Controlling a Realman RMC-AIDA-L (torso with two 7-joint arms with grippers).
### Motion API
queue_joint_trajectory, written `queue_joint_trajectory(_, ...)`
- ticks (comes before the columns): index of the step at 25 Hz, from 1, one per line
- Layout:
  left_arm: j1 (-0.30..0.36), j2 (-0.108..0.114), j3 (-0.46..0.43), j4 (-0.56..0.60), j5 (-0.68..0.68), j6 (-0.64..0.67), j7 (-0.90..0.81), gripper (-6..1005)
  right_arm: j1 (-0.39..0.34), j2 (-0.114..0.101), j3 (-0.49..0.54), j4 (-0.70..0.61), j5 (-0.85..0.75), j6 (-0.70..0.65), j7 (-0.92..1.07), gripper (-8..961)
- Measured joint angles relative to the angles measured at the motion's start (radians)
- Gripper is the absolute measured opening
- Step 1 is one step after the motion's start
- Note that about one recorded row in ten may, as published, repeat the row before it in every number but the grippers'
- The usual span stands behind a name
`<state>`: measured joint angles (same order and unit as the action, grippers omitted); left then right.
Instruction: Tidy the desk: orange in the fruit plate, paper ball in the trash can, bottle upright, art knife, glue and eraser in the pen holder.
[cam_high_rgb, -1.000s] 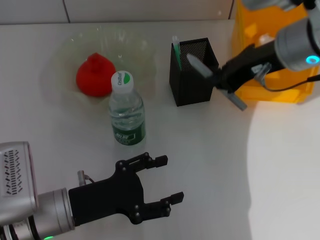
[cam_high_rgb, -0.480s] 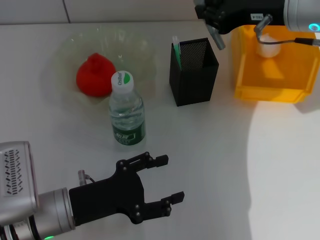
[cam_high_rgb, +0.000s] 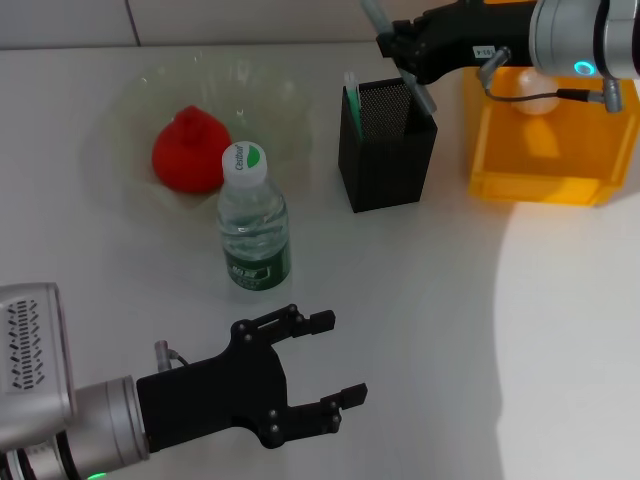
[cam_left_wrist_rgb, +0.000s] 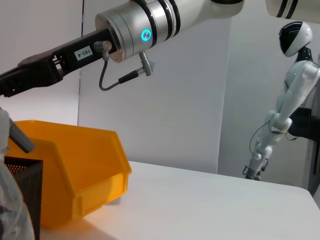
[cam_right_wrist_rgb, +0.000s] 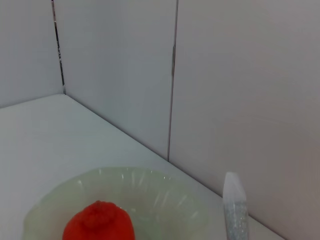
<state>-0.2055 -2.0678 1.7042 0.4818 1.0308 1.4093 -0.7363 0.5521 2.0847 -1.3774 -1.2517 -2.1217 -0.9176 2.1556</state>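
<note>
The right gripper (cam_high_rgb: 402, 50) is hanging over the black mesh pen holder (cam_high_rgb: 387, 145), its fingers closing on a slim grey art knife (cam_high_rgb: 395, 52) that is tilting above the opening. The knife tip should be centred well inside the rim and lowered before release, avoiding the green-capped glue stick (cam_high_rgb: 352, 95) already standing there. The left gripper (cam_high_rgb: 325, 372) is resting open near the upright clear plastic bottle (cam_high_rgb: 254, 220) on the white surface (cam_high_rgb: 450, 330)

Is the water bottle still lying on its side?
No, in the head view the water bottle stands upright on the desk, cap up, just in front of the fruit plate.
</note>
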Motion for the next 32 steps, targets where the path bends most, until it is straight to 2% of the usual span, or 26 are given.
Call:
queue_joint_trajectory(8,0.002,0.000,0.000,0.000,0.000,0.000,0.000,786,0.010,0.000,-0.060,0.050,0.002,0.084,-0.008,183)
queue_joint_trajectory(17,0.006,0.000,0.001,0.000,0.000,0.000,0.000,786,0.017,0.001,-0.076,0.080,0.047,0.115,-0.045,211)
queue_joint_trajectory(23,0.008,0.000,0.002,0.000,0.000,-0.001,0.000,786,0.020,0.001,-0.077,0.122,0.138,0.121,-0.131,229)
queue_joint_trajectory(30,0.012,0.000,0.000,0.000,0.000,0.000,0.000,786,0.005,0.001,-0.102,0.120,0.142,0.117,-0.141,251)
queue_joint_trajectory(32,0.012,0.001,0.000,0.000,0.000,0.001,0.000,786,-0.011,0.000,-0.103,0.103,0.141,0.107,-0.155,295)
